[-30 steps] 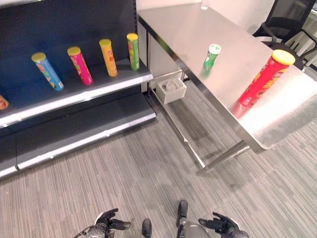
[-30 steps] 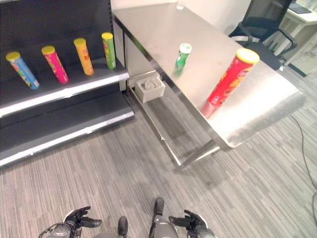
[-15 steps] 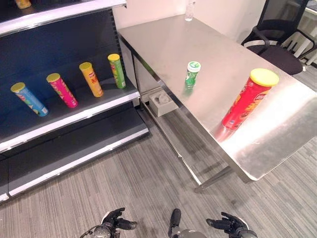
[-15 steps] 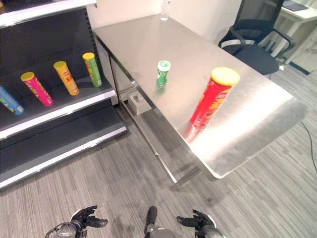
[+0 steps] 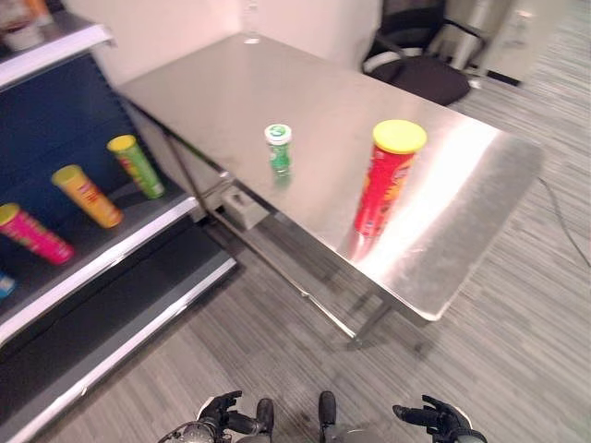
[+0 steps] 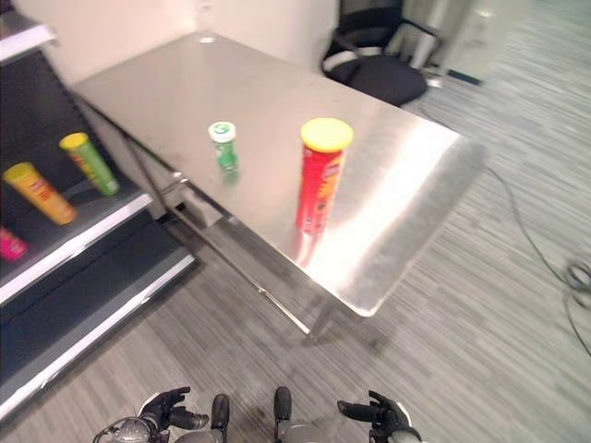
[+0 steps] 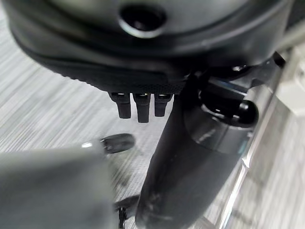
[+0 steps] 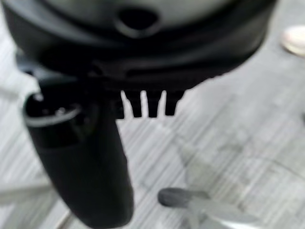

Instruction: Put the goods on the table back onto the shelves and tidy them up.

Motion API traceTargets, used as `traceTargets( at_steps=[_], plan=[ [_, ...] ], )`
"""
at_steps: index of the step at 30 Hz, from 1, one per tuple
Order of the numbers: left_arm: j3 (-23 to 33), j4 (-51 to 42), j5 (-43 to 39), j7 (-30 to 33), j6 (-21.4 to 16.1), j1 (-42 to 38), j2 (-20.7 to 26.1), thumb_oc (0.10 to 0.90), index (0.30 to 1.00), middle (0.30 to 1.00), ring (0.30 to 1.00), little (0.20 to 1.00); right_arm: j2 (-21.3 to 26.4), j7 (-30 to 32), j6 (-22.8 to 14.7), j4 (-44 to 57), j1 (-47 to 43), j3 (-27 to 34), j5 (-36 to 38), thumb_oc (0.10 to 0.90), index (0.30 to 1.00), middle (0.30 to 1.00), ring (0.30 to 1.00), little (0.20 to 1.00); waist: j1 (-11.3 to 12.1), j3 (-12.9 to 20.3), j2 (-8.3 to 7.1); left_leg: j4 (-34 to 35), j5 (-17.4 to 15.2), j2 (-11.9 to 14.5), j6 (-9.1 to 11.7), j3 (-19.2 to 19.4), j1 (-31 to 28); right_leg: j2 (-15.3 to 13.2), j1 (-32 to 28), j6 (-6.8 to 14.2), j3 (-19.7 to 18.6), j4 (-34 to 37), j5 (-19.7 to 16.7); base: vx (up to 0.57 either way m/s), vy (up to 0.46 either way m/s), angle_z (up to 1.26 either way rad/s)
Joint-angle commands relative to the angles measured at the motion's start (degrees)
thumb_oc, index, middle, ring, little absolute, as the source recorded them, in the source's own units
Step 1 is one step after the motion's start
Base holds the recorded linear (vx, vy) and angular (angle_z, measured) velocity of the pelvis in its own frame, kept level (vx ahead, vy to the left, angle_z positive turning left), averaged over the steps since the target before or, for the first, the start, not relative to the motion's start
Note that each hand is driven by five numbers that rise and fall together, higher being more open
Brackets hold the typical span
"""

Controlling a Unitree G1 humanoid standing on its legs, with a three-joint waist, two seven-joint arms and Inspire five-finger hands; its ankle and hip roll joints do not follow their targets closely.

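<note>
Pink can (image 5: 32,235) on shelf (image 5: 111,254) cut by left picture edge, base in sight. Blue item (image 5: 4,284) beside it barely a sliver at edge, can't tell what. Items on upper shelf (image 5: 55,48) blurred, cropped at top corner, unreadable. Clear object (image 5: 250,26) at far end of table (image 5: 480,194) blurred, too small to identify. Print on red can (image 5: 386,177) and small green can (image 5: 279,150) illegible. Left hand (image 5: 220,417) and right hand (image 5: 441,422) partly cut by bottom edge. Black chair (image 5: 420,69) half hidden behind table.
</note>
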State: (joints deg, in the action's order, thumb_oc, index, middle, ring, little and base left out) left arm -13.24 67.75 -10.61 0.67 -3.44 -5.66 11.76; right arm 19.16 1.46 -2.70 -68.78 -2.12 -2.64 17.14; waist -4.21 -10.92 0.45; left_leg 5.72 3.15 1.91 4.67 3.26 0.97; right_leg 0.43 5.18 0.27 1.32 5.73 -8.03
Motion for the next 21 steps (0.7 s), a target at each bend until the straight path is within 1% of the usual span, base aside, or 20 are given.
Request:
traceTargets(
  at_steps=[1, 2, 3, 4, 5, 6, 7, 8, 10, 11, 13, 14, 16, 17, 18, 19, 21],
  plan=[
    [0.66, 0.84, 0.87, -0.28, -1.32, -1.84, 3.79, 0.800, 0.900, 0.900, 0.900, 0.900, 0.57, 0.86, -0.53, -0.28, 0.40, -0.09, 2.60, 0.800, 0.900, 0.900, 0.900, 0.900, -0.22, 0.98, -1.68, -2.56, -4.82, 0.76, 0.16, 3.93, -0.96, -4.15, -1.76, 11.47, -1.33, -2.11, 5.43, -0.02, 0.175, -1.44],
    [1.14, 0.83, 0.40, -0.57, -1.09, -1.89, 4.56, 0.800, 0.900, 0.900, 0.900, 0.900, 0.63, 1.06, -0.84, -0.28, 0.24, 0.62, 3.62, 0.800, 0.900, 0.900, 0.900, 0.900, -0.68, 0.85, -2.29, -2.25, -5.22, 0.88, -0.21, 5.85, -1.47, -4.17, -0.58, 12.16, -3.02, -2.18, 4.75, -0.04, 0.226, -1.47],
    [1.56, 0.83, 0.07, -0.56, -0.98, -2.01, 5.16, 0.800, 0.900, 0.900, 0.900, 0.900, 0.68, 1.22, -0.81, -0.38, -0.04, 1.16, 4.43, 0.800, 0.900, 0.900, 0.900, 0.900, -1.32, 0.72, -2.82, -2.14, -5.34, 0.81, -0.43, 7.14, -1.61, -4.18, 0.20, 12.75, -3.68, -2.07, 4.05, -0.07, 0.258, -1.32],
    [2.80, 1.08, -0.23, -0.38, -0.87, -2.03, 6.21, 0.800, 0.900, 0.900, 0.900, 0.900, 1.09, 1.48, -1.12, 0.44, -0.96, 2.29, 6.05, 0.800, 0.900, 0.900, 0.900, 0.900, -1.99, 0.69, -4.09, -2.10, -6.07, 0.95, -0.82, 10.30, -2.28, -4.38, 1.48, 13.87, -4.47, -2.04, 3.20, -0.07, 0.191, -0.66],
    [3.22, 1.52, -0.01, -0.29, -0.86, -2.11, 6.72, 0.800, 0.900, 0.900, 0.900, 0.900, 1.43, 1.62, -1.43, 1.14, -1.52, 2.90, 6.92, 0.800, 0.900, 0.900, 0.900, 0.900, -2.28, 0.78, -4.78, -2.11, -6.29, 1.17, -0.91, 11.74, -2.59, -4.54, 2.03, 14.37, -4.37, -2.20, 2.93, -0.05, 0.139, -0.93],
    [3.23, 1.54, -0.01, -0.29, -0.87, -2.13, 6.73, 0.800, 0.900, 0.900, 0.900, 0.900, 1.42, 1.63, -1.43, 1.14, -1.53, 2.90, 6.92, 0.800, 0.900, 0.900, 0.900, 0.900, -2.19, 0.75, -4.80, -2.11, -6.31, 1.18, -0.90, 11.84, -2.63, -4.51, 2.04, 14.37, -4.46, -2.24, 2.94, -0.07, 0.052, -1.31],
    [3.63, 1.85, 0.71, 0.00, -0.71, -2.12, 7.61, 0.800, 0.900, 0.900, 0.900, 0.900, 2.58, 2.39, -2.02, 3.80, -2.23, 4.14, 7.99, 0.800, 0.900, 0.900, 0.900, 0.900, -3.17, 0.19, -6.27, -2.52, -6.97, 2.11, -1.15, 14.98, -3.42, -4.77, 3.93, 14.73, -3.59, -3.86, 2.44, -0.08, 0.034, -1.07],
    [3.97, 1.97, 1.58, 0.12, -0.43, -1.94, 8.15, 0.800, 0.900, 0.900, 0.900, 0.900, 3.48, 2.84, -2.30, 5.57, -2.31, 4.79, 8.09, 0.800, 0.900, 0.900, 0.900, 0.900, -3.58, -0.17, -6.70, -2.51, -7.08, 2.82, -1.18, 16.70, -4.11, -5.06, 4.42, 14.73, -1.88, -4.81, 2.53, -0.09, 0.035, -0.49],
    [4.85, 2.06, 2.83, 0.67, -0.45, -1.43, 8.71, 0.800, 0.900, 0.900, 0.900, 0.900, 5.39, 4.02, -3.09, 10.18, -1.75, 6.85, 7.86, 0.800, 0.900, 0.900, 0.900, 0.900, -4.23, -0.16, -7.28, -1.80, -6.68, 3.58, -0.99, 19.11, -5.08, -5.92, 4.68, 14.73, 0.30, -5.71, 2.52, -0.05, 0.015, -0.68],
    [5.18, 2.32, 3.37, 0.76, -0.52, -1.11, 8.47, 0.800, 0.900, 0.900, 0.900, 0.900, 6.62, 4.58, -3.58, 11.70, -1.07, 8.35, 7.69, 0.800, 0.900, 0.900, 0.900, 0.900, -4.62, -0.14, -7.28, -1.65, -6.83, 3.81, -1.00, 19.56, -5.65, -6.23, 4.20, 14.73, 0.91, -5.98, 2.76, -0.04, 0.014, -0.96],
    [5.58, 3.02, 4.06, 1.13, -0.36, -0.92, 7.84, 0.800, 0.900, 0.900, 0.900, 0.900, 9.02, 6.33, -4.84, 15.22, 0.41, 12.52, 7.91, 0.800, 0.900, 0.900, 0.900, 0.900, -5.39, 0.10, -7.15, -1.74, -7.21, 4.17, -0.93, 19.29, -5.51, -6.51, 3.83, 14.73, 0.41, -6.37, 2.87, -0.02, 0.010, -0.34],
    [5.73, 3.22, 4.10, 1.06, -0.36, -0.85, 7.65, 0.800, 0.900, 0.900, 0.900, 0.900, 9.70, 7.22, -5.31, 16.31, 0.83, 14.21, 8.16, 0.800, 0.900, 0.900, 0.900, 0.900, -5.59, 0.40, -7.09, -1.67, -7.38, 4.03, -0.97, 19.16, -5.53, -6.72, 3.56, 14.73, 0.27, -5.97, 2.78, 0.01, 0.019, -0.20],
    [6.58, 3.55, 4.31, 1.26, -0.49, -0.41, 7.70, 0.800, 0.900, 0.900, 0.900, 0.900, 12.88, 9.65, -6.65, 19.00, 1.22, 18.60, 8.71, 0.800, 0.900, 0.900, 0.900, 0.900, -5.86, 1.73, -6.99, -1.50, -7.68, 3.44, -0.90, 19.23, -5.74, -7.15, 2.55, 14.73, 0.66, -4.10, 2.28, 0.06, 0.024, 0.08],
    [6.75, 3.69, 4.26, 1.37, -0.45, -0.33, 7.54, 0.800, 0.900, 0.900, 0.900, 0.900, 13.86, 10.50, -7.15, 20.97, 1.25, 19.91, 8.66, 0.800, 0.900, 0.900, 0.900, 0.900, -5.85, 2.16, -6.98, -1.44, -7.73, 3.23, -0.82, 19.30, -5.93, -7.27, 2.13, 14.73, 0.88, -3.54, 2.05, 0.05, 0.007, 0.12],
    [6.74, 3.69, 4.27, 1.38, -0.45, -0.36, 7.56, 0.800, 0.900, 0.900, 0.900, 0.900, 13.82, 10.52, -7.11, 21.03, 1.26, 19.94, 8.64, 0.800, 0.900, 0.900, 0.900, 0.900, -5.80, 2.26, -7.09, -1.41, -7.52, 3.13, -0.83, 19.37, -5.74, -7.35, 2.33, 14.73, 0.79, -3.48, 1.88, 0.06, -0.017, 0.02],
    [7.26, 4.06, 4.14, 1.84, -0.18, -0.25, 6.70, 0.800, 0.900, 0.900, 0.900, 0.900, 16.79, 12.73, -7.76, 24.99, 0.91, 23.00, 7.68, 0.800, 0.900, 0.900, 0.900, 0.900, -5.74, 2.64, -6.86, -1.25, -7.83, 3.07, -0.57, 18.89, -6.29, -7.39, 1.25, 14.73, 1.36, -2.44, 1.69, 0.05, -0.030, -0.05],
    [7.50, 4.29, 4.22, 2.30, -0.09, -0.38, 5.92, 0.800, 0.900, 0.900, 0.900, 0.900, 19.16, 14.42, -8.15, 29.78, 0.96, 25.32, 5.82, 0.800, 0.900, 0.900, 0.900, 0.900, -5.43, 3.02, -6.72, -0.95, -7.70, 2.84, -0.51, 18.42, -6.50, -7.71, 0.95, 14.73, 1.85, -1.95, 1.55, 0.06, -0.030, 0.04]
  ],
)
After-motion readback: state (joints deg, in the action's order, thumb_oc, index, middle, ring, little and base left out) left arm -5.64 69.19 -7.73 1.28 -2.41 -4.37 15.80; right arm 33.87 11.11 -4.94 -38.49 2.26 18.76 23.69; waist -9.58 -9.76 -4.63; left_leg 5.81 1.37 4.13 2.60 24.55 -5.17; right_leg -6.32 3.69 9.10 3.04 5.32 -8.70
